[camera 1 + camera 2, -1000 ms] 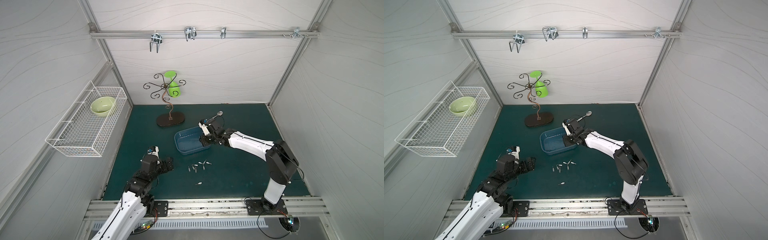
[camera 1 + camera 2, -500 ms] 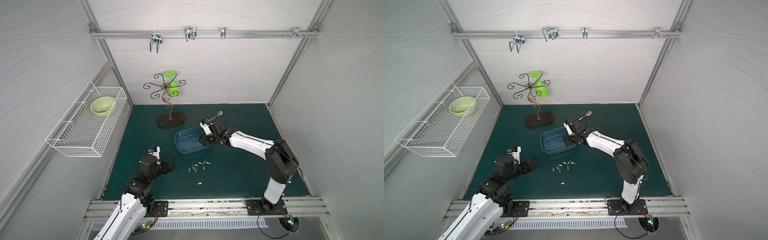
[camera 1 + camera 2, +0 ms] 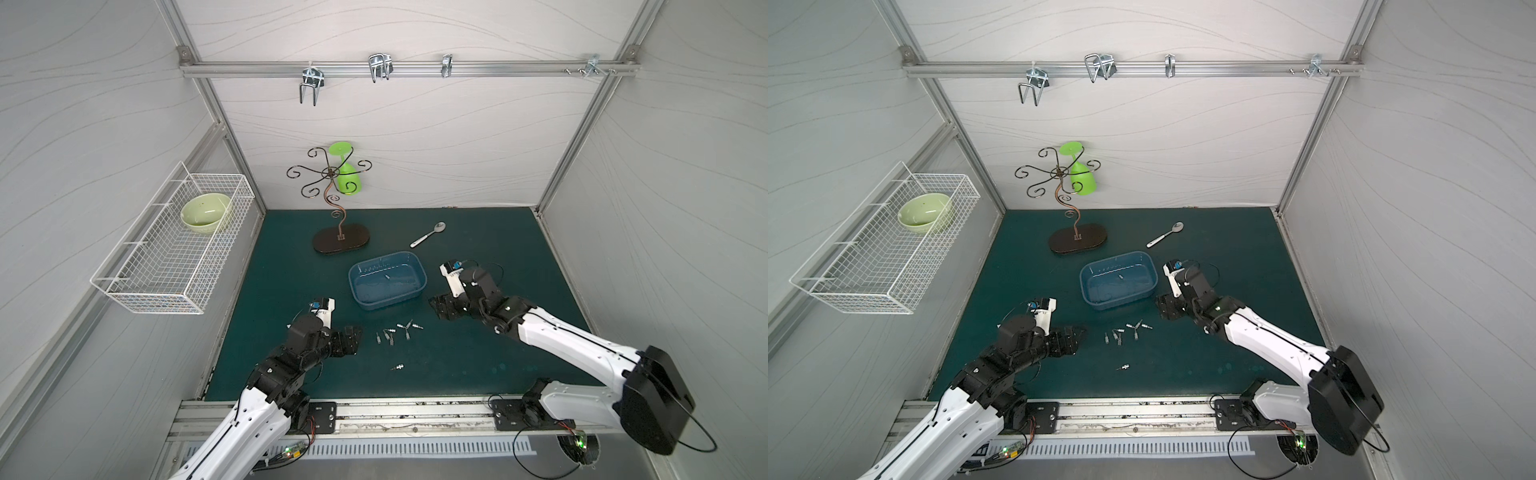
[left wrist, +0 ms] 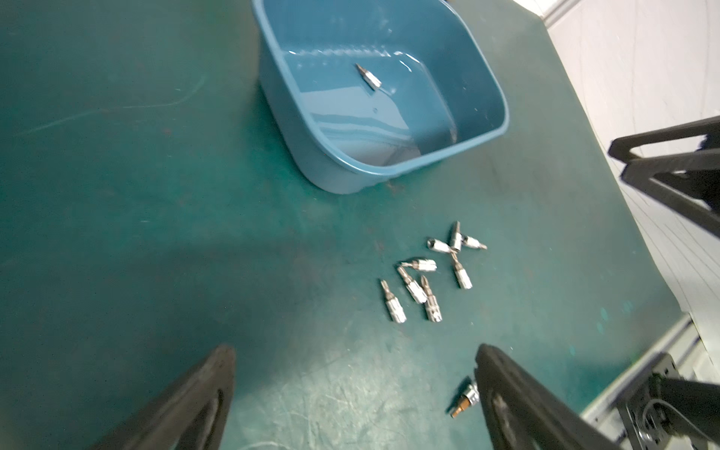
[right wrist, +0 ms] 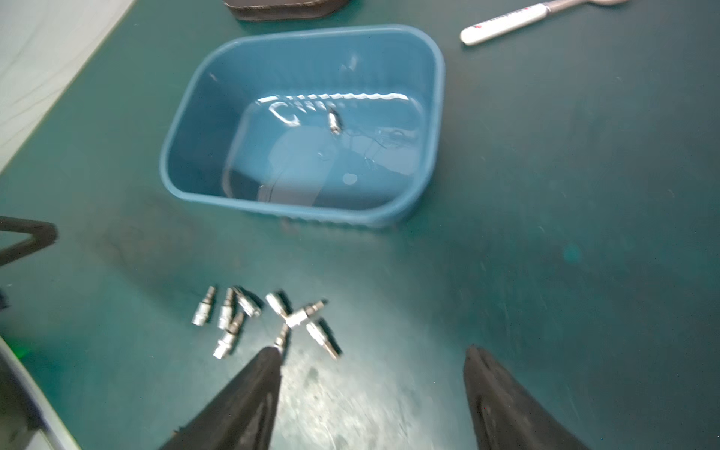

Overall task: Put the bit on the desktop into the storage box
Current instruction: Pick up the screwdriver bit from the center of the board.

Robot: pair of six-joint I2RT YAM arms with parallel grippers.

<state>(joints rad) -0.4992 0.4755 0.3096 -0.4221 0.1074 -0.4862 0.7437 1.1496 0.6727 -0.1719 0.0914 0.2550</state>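
The blue storage box (image 3: 386,302) (image 3: 1117,304) (image 4: 296,128) (image 5: 202,128) stands mid-desktop (image 3: 478,232). One silver bit (image 3: 387,275) (image 3: 1121,275) (image 4: 368,76) (image 5: 334,121) lies inside it. Several more bits (image 3: 399,330) (image 3: 1127,330) (image 4: 428,272) (image 5: 265,319) lie clustered in front of the box, and a lone bit (image 3: 397,367) (image 3: 1124,367) (image 4: 465,397) lies nearer the front edge. My right gripper (image 3: 442,309) (image 3: 1167,309) (image 5: 373,350) is open and empty, just right of the box's front corner. Left of the cluster, my left gripper (image 3: 351,336) (image 3: 1073,338) (image 4: 354,350) is open and empty.
A white-handled spoon (image 3: 428,235) (image 3: 1165,235) (image 5: 502,21) lies behind the box. A dark stand (image 3: 340,241) with a hanging green cup (image 3: 347,174) is at the back. A white wire basket (image 3: 174,245) on the left wall holds a pale green bowl (image 3: 205,210).
My right gripper has opened and drawn back from over the box to its front right corner; a bit now lies in the box. The left arm has edged slightly to the right.
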